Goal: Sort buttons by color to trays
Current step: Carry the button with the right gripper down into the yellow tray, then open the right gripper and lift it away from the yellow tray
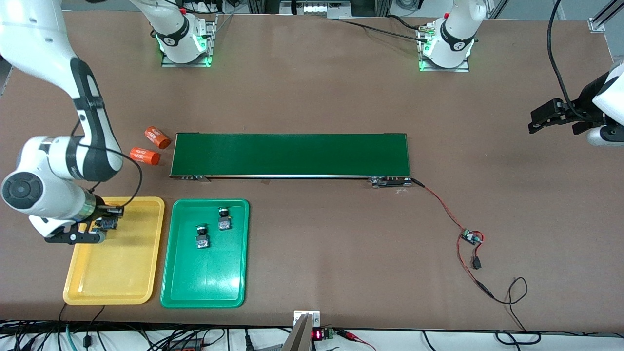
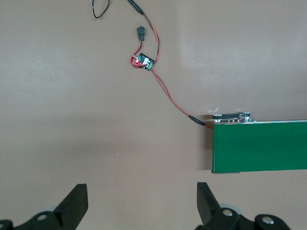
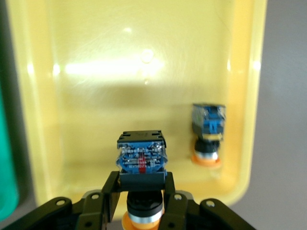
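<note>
Down at the right arm's end of the table, the right gripper [image 3: 143,196] hangs over the shallow yellow plastic tray [image 1: 122,273], its fingers clamped on a small black-bodied push-button switch with a bluish base and an orange cap [image 3: 142,155]. A second orange-capped button switch [image 3: 207,132] lies on its side in the yellow tray, close to a corner wall. Beside that tray, toward the left arm's end, the shallow green plastic tray [image 1: 204,282] holds two more black-bodied button switches, one [image 1: 224,218] a little farther from the front camera than the other [image 1: 202,238], near each other but apart. Two orange cylinders with white print [image 1: 151,146] lie by the end of the long dark-green conveyor belt [image 1: 292,154]. The left gripper [image 2: 142,206] waits with fingers spread wide, holding nothing, over bare brown tabletop [image 1: 512,204] near the belt's end and a small circuit board on red wires [image 2: 144,62].
</note>
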